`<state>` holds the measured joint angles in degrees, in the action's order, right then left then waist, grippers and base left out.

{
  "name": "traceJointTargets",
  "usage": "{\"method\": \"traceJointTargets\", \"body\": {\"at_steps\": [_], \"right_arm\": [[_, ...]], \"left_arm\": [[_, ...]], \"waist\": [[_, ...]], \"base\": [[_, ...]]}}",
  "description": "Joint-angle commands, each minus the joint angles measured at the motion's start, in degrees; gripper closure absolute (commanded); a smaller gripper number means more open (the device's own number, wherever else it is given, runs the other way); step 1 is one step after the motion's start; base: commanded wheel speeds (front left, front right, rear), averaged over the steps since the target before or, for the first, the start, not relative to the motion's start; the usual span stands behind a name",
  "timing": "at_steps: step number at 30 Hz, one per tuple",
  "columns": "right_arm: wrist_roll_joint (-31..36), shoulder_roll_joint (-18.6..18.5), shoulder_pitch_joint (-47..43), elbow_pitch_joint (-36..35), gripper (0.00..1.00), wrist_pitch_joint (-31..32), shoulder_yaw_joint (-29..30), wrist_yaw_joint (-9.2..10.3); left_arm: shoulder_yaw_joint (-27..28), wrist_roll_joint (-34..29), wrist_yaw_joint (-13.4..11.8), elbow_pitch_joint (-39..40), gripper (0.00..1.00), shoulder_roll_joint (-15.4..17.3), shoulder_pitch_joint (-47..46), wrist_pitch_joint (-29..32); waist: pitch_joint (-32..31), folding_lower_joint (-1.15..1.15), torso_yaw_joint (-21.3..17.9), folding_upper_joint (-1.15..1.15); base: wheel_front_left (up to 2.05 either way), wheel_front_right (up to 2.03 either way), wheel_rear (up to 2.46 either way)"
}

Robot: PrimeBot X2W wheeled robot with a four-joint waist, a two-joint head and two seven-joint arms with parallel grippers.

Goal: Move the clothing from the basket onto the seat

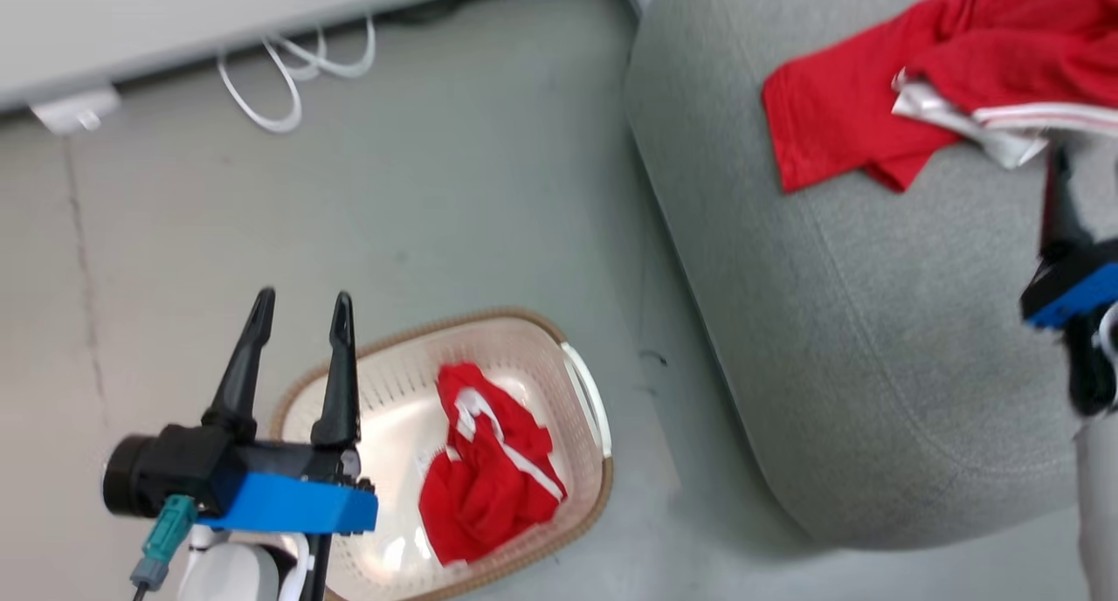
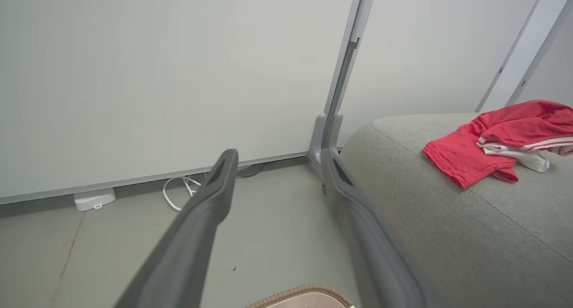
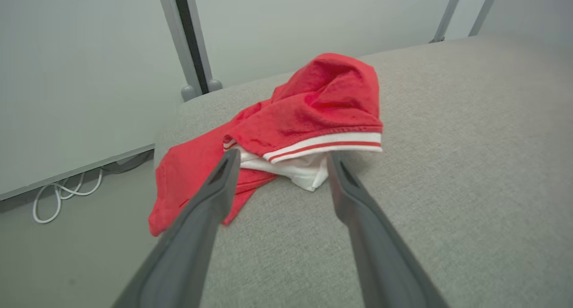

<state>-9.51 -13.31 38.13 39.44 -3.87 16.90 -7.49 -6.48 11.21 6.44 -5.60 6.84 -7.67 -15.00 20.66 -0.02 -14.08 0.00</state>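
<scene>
In the head view, the left gripper [image 1: 302, 302] hangs empty with its fingers apart over the left rim of the laundry basket [image 1: 489, 320]. The basket stands on the grey floor [image 1: 437, 190], near the sofa seat [image 1: 873, 348]. A crumpled red garment [image 1: 489, 474] with white stripes lies inside it. A second red garment [image 1: 873, 103] is spread on the far part of the seat. The right gripper [image 1: 1059, 190] is at the right edge, one dark finger reaching up to that garment's white trim. A white cable [image 1: 284, 86] and a small white box [image 1: 74, 112] lie along the wall.

In the left wrist view, that gripper's two fingers stand apart with nothing between them. They point toward the wall base, where a grey partition post [image 2: 333, 120] rises at the seat's corner. The basket's woven rim shows at the bottom edge.

In the right wrist view, the right gripper's fingers are spread and empty above the seat. Their tips are at the second garment's striped hem, but whether they touch it cannot be told.
</scene>
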Motion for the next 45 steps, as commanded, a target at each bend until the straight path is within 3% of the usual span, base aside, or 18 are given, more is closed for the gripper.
{"method": "traceJointTargets", "body": {"at_steps": [1, 13, 22, 28, 45], "right_arm": [[0.1, 0.2, -2.5, -1.7, 0.00, 0.0, -0.3, -0.01], [3.2, 8.2, -21.1, -24.3, 0.00, 3.4, -0.9, -0.02], [3.2, 10.4, -31.9, -36.4, 0.00, 6.2, -0.8, -0.02], [1.8, 10.4, -34.8, -37.7, 0.00, 5.6, -4.1, -0.02], [2.0, 10.4, -38.6, -33.1, 0.00, 0.0, -12.2, -0.02]], "left_arm": [[0.5, 0.2, 0.2, -0.7, 0.00, -0.3, 0.6, -0.3], [3.8, 1.1, 0.6, -7.6, 0.00, -2.8, 4.2, -0.2], [5.5, 1.3, 0.7, -9.6, 0.00, -3.6, 5.6, -0.2], [6.7, 1.0, 0.6, -10.6, 0.00, -3.8, 5.7, -0.2], [7.3, 0.9, 0.8, -14.0, 0.00, -3.9, 4.1, -0.2]], "waist": [[-4.7, 0.02, 1.4, 0.00], [-13.5, 0.02, 3.5, 0.00], [-16.2, 0.02, 6.5, 0.00], [-16.6, 0.02, 8.7, 0.00], [-19.2, 0.02, 17.5, 0.00]], "base": [[0.00, 0.00, 0.00], [0.00, 0.00, 0.00], [0.00, 0.00, 0.00], [0.00, 0.00, 0.00], [0.00, 0.00, 0.00]]}}
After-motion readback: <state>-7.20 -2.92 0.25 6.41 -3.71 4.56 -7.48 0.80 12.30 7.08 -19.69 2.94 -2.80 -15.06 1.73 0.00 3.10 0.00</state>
